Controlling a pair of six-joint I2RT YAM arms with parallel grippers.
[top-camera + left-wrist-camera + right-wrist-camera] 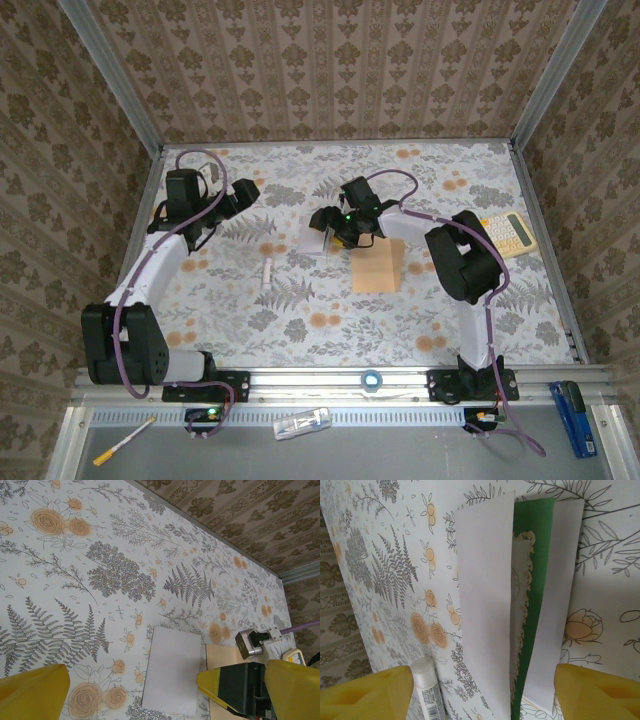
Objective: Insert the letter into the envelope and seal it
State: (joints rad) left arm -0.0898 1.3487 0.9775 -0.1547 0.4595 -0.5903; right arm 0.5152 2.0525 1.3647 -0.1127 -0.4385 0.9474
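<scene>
Letter (485,595) is lying tri-folded on tabletop (300,330), centre of top view, just left of envelope (378,266). Its flaps are springing up, prob. why R end effector (482,672) is hanging over it w/ fingers spread wide either side, released, gripping nothing. L end effector (245,192) is hovering upper left, fully spread, empty, clear of the work.

Mid counter (450,325): letter (312,241) lies flat, envelope (378,266) just right of it and nearer the arm bases, edges maybe touching, hard to tell. Glue stick (268,273) lies left of letter, apart. Calculator (508,233) at far right, well apart from envelope.
</scene>
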